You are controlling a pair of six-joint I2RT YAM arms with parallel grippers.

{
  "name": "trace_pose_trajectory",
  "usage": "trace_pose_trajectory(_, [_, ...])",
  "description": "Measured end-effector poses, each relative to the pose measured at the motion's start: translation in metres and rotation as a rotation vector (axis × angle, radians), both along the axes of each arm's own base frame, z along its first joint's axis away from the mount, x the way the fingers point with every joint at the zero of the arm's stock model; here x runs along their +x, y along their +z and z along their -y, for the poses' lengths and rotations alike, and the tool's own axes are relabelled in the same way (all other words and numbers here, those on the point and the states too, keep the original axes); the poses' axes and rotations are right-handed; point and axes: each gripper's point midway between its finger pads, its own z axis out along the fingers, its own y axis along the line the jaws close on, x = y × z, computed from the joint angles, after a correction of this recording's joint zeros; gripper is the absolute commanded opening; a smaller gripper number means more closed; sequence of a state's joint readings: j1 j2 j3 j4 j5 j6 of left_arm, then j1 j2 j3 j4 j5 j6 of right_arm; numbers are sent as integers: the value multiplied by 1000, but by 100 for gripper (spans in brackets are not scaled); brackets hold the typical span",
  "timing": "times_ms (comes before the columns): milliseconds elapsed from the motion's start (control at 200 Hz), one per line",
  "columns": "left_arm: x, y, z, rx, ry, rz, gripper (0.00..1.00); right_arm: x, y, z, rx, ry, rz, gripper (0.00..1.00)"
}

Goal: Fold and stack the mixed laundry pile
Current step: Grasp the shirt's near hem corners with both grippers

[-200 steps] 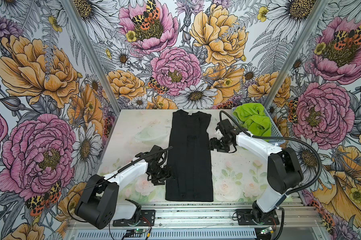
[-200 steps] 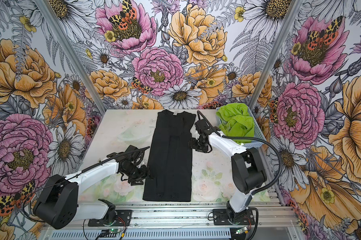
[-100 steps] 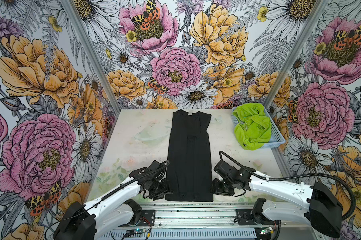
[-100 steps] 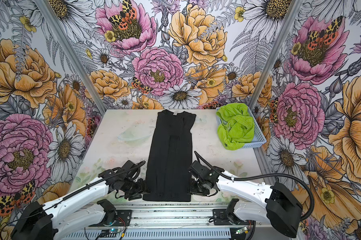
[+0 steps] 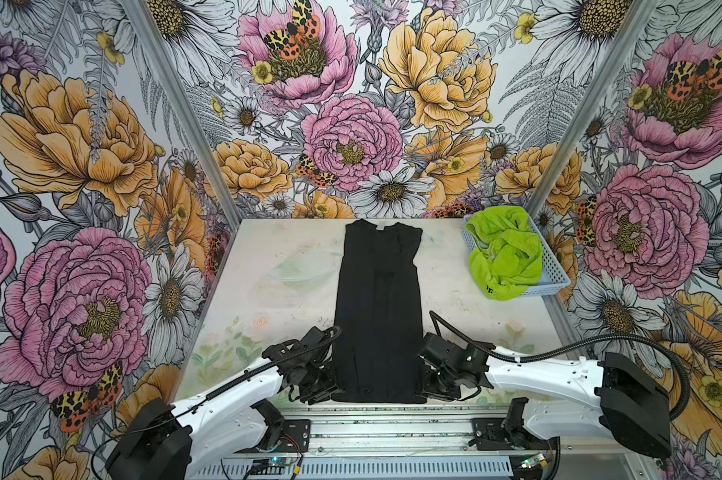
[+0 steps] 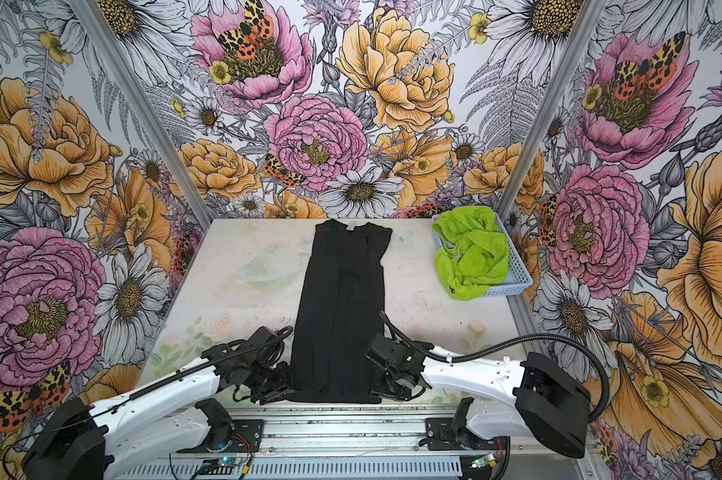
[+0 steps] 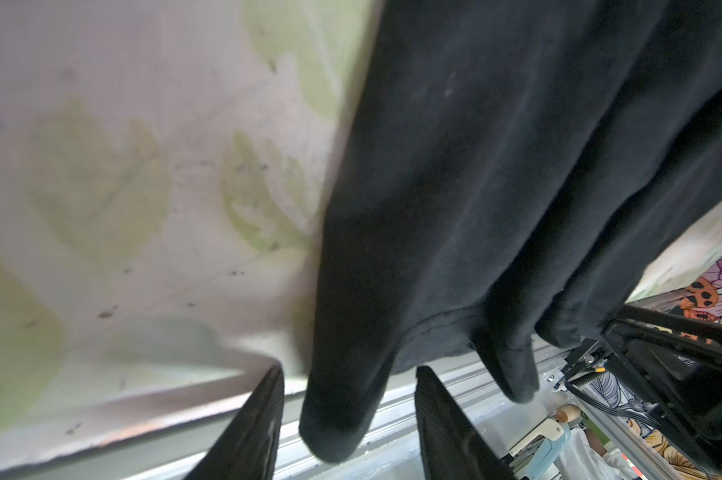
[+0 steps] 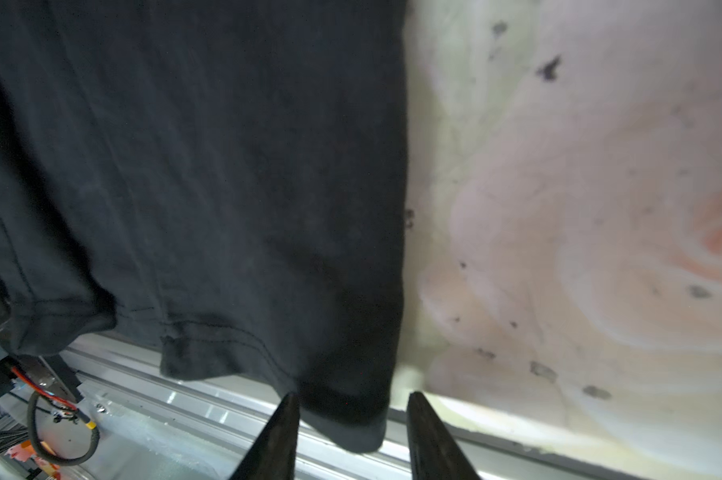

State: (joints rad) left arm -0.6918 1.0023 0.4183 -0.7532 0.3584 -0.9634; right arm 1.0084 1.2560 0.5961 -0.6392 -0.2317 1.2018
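Observation:
The black T-shirt (image 5: 378, 316) (image 6: 342, 311) lies as a long narrow strip down the middle of the table, neck label at the far end. Its hem hangs slightly over the front edge. My left gripper (image 5: 324, 384) (image 7: 349, 369) sits at the hem's front left corner, open, and the corner (image 7: 334, 415) hangs between its fingers with gaps on both sides. At the front right corner my right gripper (image 5: 429, 380) (image 8: 351, 395) is open around that corner (image 8: 346, 424), with a gap on one side. The lime-green shorts (image 5: 504, 257) (image 6: 471, 257) lie crumpled in the basket.
The light-blue perforated basket (image 5: 554, 270) stands at the far right of the table (image 5: 276, 291), against the right wall. An aluminium rail (image 5: 371, 419) runs just below the front edge, under both grippers. Flowered walls close in the left, back and right.
Both grippers came forward to the front edge: the right from beside the shirt's far half, the left from its middle left edge. Their jaws have narrowed around the hem corners.

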Motion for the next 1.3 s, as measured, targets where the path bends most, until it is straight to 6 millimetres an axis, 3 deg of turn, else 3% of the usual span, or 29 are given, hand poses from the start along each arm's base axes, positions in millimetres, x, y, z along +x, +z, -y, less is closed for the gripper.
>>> trace_pose_trajectory(230, [3,-2,4,-5,-6,5,38,2,-9,-3,-18,-13,-13,22])
trace_pose_trajectory(395, [2,-4,5,-2,-9,2,17,1,-10,-7,-10,-6,-9,0])
trace_pose_trajectory(515, [3,0,6,-16,-13,16,0,-1,-7,-9,3,-8,-6,0])
trace_pose_trajectory(651, [1,14,5,-45,-10,50,0,-6,10,-14,56,-1,20,0])
trace_pose_trajectory(1061, [3,84,6,-150,29,163,0,-14,75,-6,157,-35,73,0])
trace_pose_trajectory(1186, [7,92,9,-143,31,167,0,-4,80,-1,147,-69,75,0])
trace_pose_trajectory(1301, [23,96,13,-118,34,152,0,21,84,6,134,-126,92,0])
